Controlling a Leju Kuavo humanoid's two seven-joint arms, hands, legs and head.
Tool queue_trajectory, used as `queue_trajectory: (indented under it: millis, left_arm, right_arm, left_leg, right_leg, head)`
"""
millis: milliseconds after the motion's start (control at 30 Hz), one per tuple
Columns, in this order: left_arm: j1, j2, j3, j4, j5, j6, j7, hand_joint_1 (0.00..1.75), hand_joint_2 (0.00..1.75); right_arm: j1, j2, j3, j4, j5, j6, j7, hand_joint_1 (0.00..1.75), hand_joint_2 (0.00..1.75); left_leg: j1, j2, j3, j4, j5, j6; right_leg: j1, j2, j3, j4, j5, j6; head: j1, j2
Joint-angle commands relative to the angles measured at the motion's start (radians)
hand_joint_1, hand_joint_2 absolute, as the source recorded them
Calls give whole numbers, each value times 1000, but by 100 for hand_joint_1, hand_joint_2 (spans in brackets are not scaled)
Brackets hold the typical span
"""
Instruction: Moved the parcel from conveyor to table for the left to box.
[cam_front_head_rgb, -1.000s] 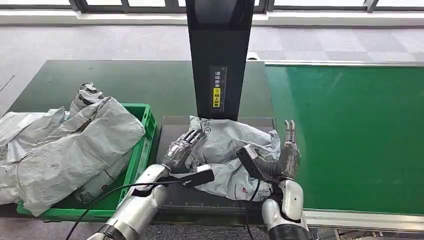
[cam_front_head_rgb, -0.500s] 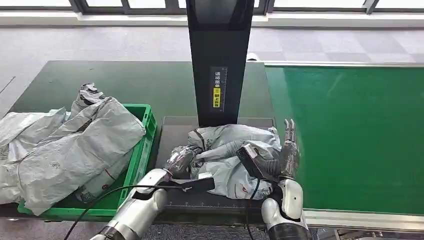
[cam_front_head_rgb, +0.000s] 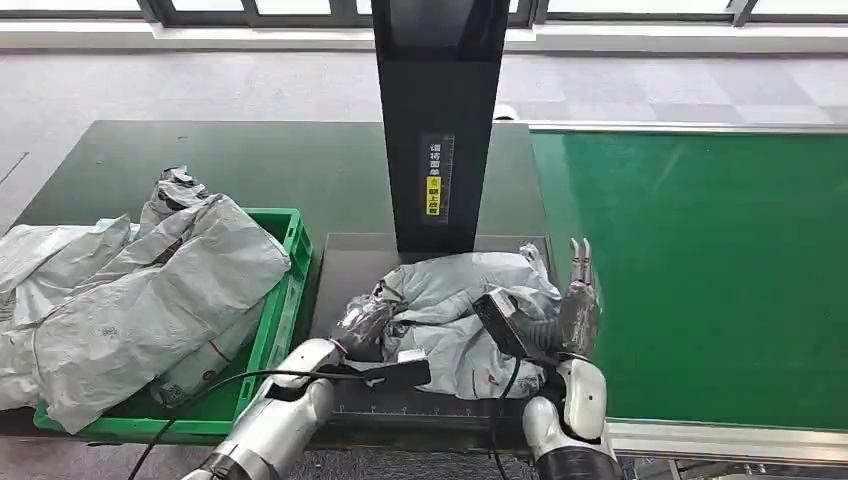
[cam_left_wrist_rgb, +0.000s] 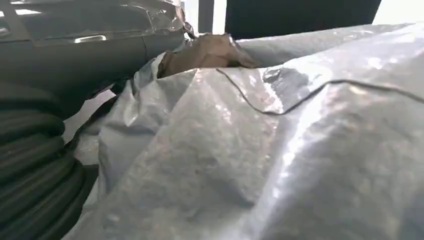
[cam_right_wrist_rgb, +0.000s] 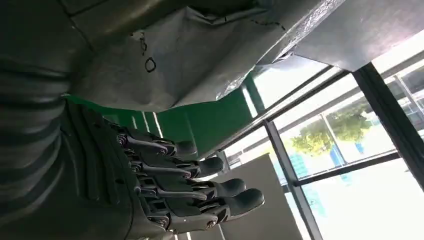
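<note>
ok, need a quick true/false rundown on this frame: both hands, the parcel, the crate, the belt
1. The left hand grips the grey parcel. True.
2. The right hand holds the parcel. False: it stands beside the parcel, fingers close together, holding nothing.
3. The parcel lies on the green belt. False: it sits on the dark table in front of the black post; the belt is bare.
4. The green crate holds grey bags. True.
5. The crate is on the robot's right. False: it is to its left.
</note>
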Motion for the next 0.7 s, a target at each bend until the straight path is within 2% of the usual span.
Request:
queue_trajectory:
  millis: [33, 67, 100, 133, 200, 233, 300, 333, 633, 700]
  left_arm:
    - [49, -38, 119, -209, 63, 287, -37, 175, 175]
    - [67, -45, 141, -293, 60, 338, -9, 175, 175]
    - [95, -59, 179, -409, 52, 467, 8, 175, 175]
    - [136, -110, 276, -593, 69, 492, -42, 175, 175]
    - [179, -121, 338, -771, 110, 492, -85, 175, 175]
    - [204, -121, 385, -923, 150, 492, -103, 175, 175]
    - [225, -121, 450, -1083, 213, 492, -146, 175, 175]
    - [227, -121, 461, -1112, 225, 492, -156, 175, 175]
    - [227, -121, 461, -1112, 225, 492, -156, 175, 175]
    - [215, -121, 485, -1136, 220, 492, -166, 175, 175]
  right_arm:
    - [48, -4, -28, -102, -16, -34, -26, 0, 175]
    - [66, 0, -31, -135, -21, -37, -37, 0, 175]
    - [83, 6, -32, -173, -45, -55, -69, 0, 175]
    - [87, 11, -30, -190, -80, -81, -104, 0, 175]
    - [86, 16, -27, -204, -110, -110, -134, 0, 175]
    - [81, 18, -25, -205, -149, -144, -164, 0, 175]
    - [78, 37, -54, -244, -206, -158, -237, 0, 175]
    - [78, 50, -76, -254, -211, -158, -261, 0, 175]
    - [78, 50, -76, -254, -211, -158, -261, 0, 175]
    - [78, 75, -116, -276, -227, -158, -308, 0, 175]
  left_leg:
    - [0, 0, 0, 0, 0, 0]
    - [0, 0, -1, -1, 0, -1]
    - [1, -1, -3, 1, 0, -1]
    - [1, -1, -5, 2, 0, 0]
    - [1, 0, -7, 2, -1, 0]
    - [1, 4, -7, 3, -2, -1]
    - [1, 8, -7, 3, -3, -1]
    - [1, 10, -6, 2, -4, -1]
    - [1, 5, -5, -1, -2, -1]
    - [1, 4, -5, -1, -2, -1]
  right_leg:
    - [0, 0, 0, -1, 0, 0]
    - [0, -1, -1, -1, 0, 0]
    - [1, -2, -3, 0, 0, 0]
    - [1, -1, -4, 1, 0, 0]
    - [1, 0, -7, 1, 0, 0]
    - [1, 3, -7, 2, -1, 0]
    - [1, 7, -9, 2, 0, 0]
    - [1, 8, -8, 2, 0, 0]
    - [1, 4, -6, 0, -1, -1]
    - [1, 3, -6, -1, -1, -1]
  head:
    - [0, 0]
    - [0, 0]
    - [0, 0]
    - [0, 0]
    - [0, 0]
    - [0, 0]
    - [0, 0]
    - [0, 0]
    - [0, 0]
    - [0, 0]
